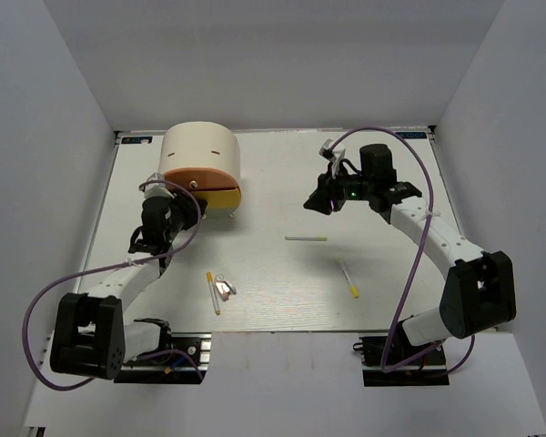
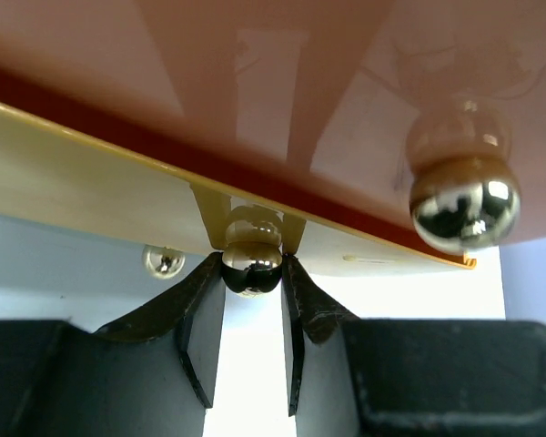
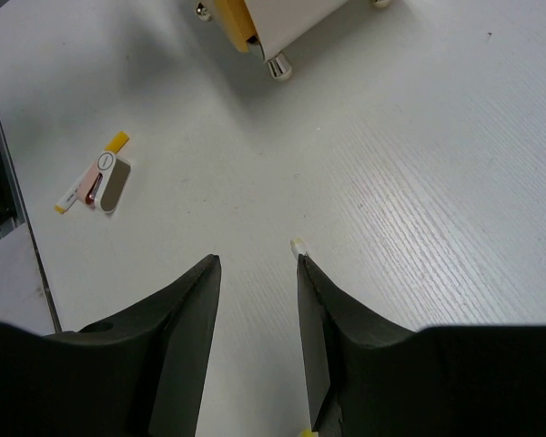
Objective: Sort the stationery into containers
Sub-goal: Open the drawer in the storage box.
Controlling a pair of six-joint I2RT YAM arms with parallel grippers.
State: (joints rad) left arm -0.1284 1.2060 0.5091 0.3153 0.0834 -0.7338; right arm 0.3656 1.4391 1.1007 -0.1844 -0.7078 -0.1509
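The left arm [image 1: 132, 282] and right arm [image 1: 437, 238] have white links, bulky black joints and a looping purple cable [image 1: 382, 129] each. Their fingers [image 3: 177, 355] are black wedges.

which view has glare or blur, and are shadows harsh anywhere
Left wrist: the small knob in the left gripper and the larger knob carry bright highlights, the larger one soft; the gap below is blown out white. Right wrist: table grain sharp, open right gripper dark. Top external: even light, faint shadows.
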